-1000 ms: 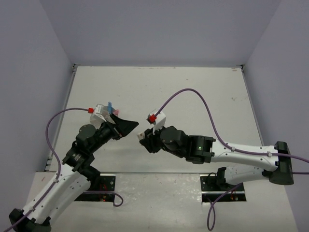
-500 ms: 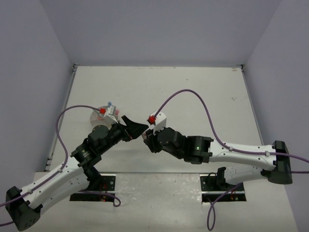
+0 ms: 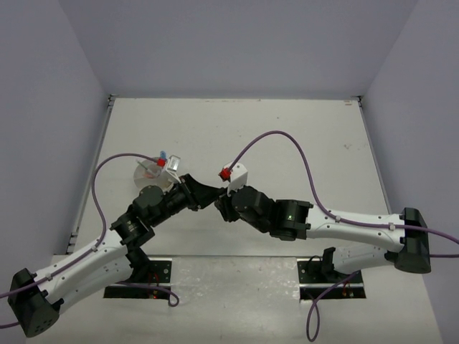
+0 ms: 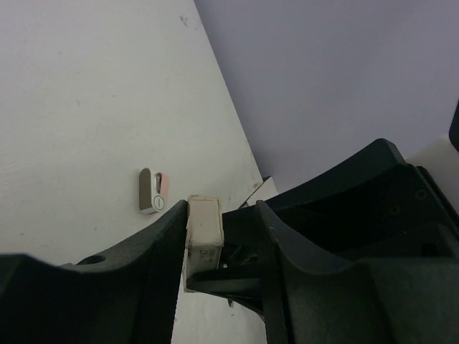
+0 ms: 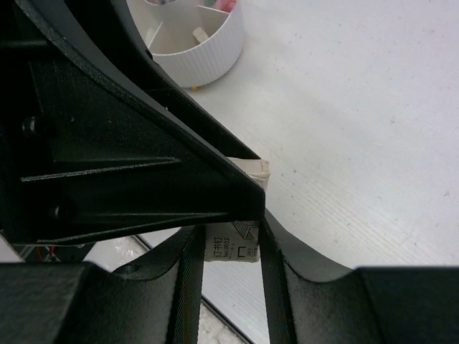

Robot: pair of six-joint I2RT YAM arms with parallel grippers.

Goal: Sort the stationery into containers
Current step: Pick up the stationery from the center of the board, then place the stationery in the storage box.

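A small white printed box (image 5: 233, 247) hangs above the table's middle, and my right gripper (image 5: 231, 236) is shut on its sides. My left gripper (image 4: 222, 215) reaches in from the opposite side and straddles the same box (image 4: 204, 226). Its left pad touches the box. A gap remains at the other pad, where a right finger shows. In the top view both grippers (image 3: 208, 195) (image 3: 221, 204) meet tip to tip and hide the box. The round white container (image 3: 147, 172) stands behind the left wrist. Its compartments (image 5: 208, 50) hold pink and white pieces.
A small grey and pink item (image 4: 153, 190) lies on the white table beyond the left fingers. Purple cables (image 3: 287, 140) loop over both arms. Grey walls close the table on three sides, with the metal base plates (image 3: 237, 276) along the near edge.
My left arm has swung right to meet the right gripper, and its jaws have narrowed around the box. The right gripper kept its grip and shifted slightly.
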